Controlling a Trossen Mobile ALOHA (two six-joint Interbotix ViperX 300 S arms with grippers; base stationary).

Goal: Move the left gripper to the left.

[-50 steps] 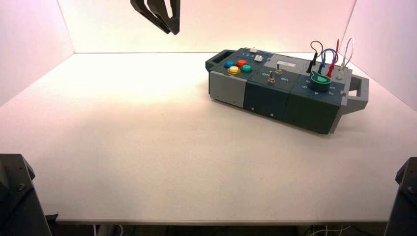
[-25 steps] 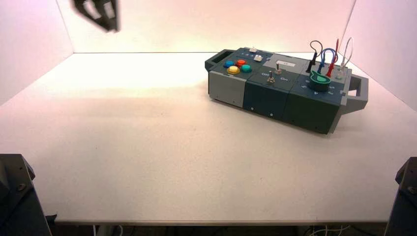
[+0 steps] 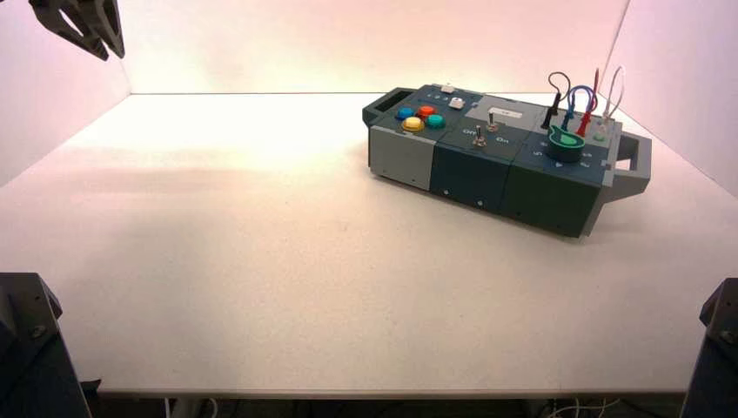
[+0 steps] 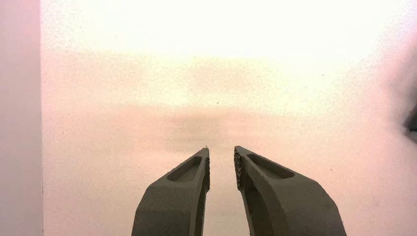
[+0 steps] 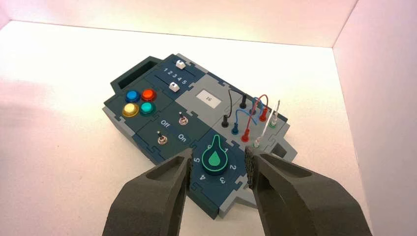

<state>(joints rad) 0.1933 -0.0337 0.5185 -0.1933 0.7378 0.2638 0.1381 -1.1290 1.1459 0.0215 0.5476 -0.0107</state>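
Observation:
My left gripper (image 3: 83,26) is a small black claw high in the air at the top left corner of the high view, above the table's far left corner and far from the box (image 3: 470,170). In the left wrist view the left gripper (image 4: 221,155) is open a little and empty, with only bare table below it. My right gripper (image 5: 218,160) is open and empty, hovering above the box's near end by the green knob (image 5: 214,159). It is not seen in the high view.
The box stands at the table's far right, turned at an angle. It bears coloured buttons (image 3: 420,117), two toggle switches (image 3: 485,131), white sliders (image 3: 452,97), the knob (image 3: 566,144) and plugged wires (image 3: 583,100). Walls close the left, back and right.
My left gripper has moved left along the top of the high view, from the upper middle to the top left corner. The box has not moved.

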